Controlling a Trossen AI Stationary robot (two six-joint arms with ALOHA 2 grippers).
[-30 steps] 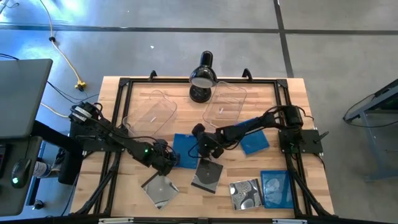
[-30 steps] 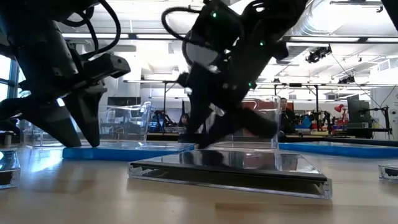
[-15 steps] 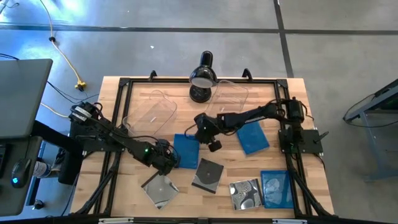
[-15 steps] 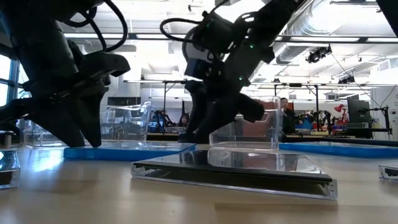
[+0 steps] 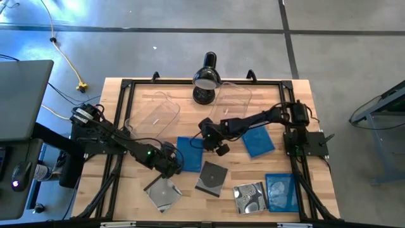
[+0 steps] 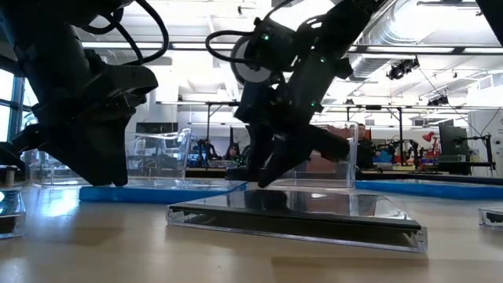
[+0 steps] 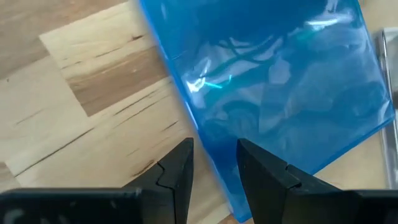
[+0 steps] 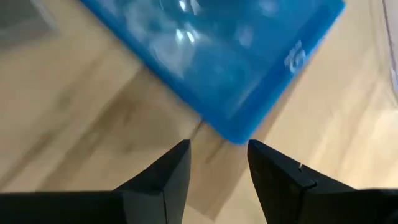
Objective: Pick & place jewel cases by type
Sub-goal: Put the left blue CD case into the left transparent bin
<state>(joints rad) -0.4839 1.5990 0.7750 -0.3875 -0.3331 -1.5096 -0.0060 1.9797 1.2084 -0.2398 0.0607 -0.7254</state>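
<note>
A blue jewel case lies flat at mid-table. My left gripper stands open at its left edge, pointing steeply down, one finger over the wood and one over the case. My right gripper hangs open just right of that case, with the case's corner ahead of its fingers. A clear jewel case lies flat just nearer than it. Two more blue cases and two clear ones lie flat on the table. My left gripper has its fingers on either side of the blue case's left edge, coming from above at a slant. Whether they touch the case, I cannot tell; it lies flat on the table.
Two clear plastic tubs stand at the far side, with a black desk lamp between them at the far edge. A black frame borders the table. Bare wood shows near the front left corner.
My left gripper has rolled about its own pointing line while staying in place at the blue case's edge. My right gripper has drawn back a little from over the clear case toward the far right and has turned; its fingers stay apart.
</note>
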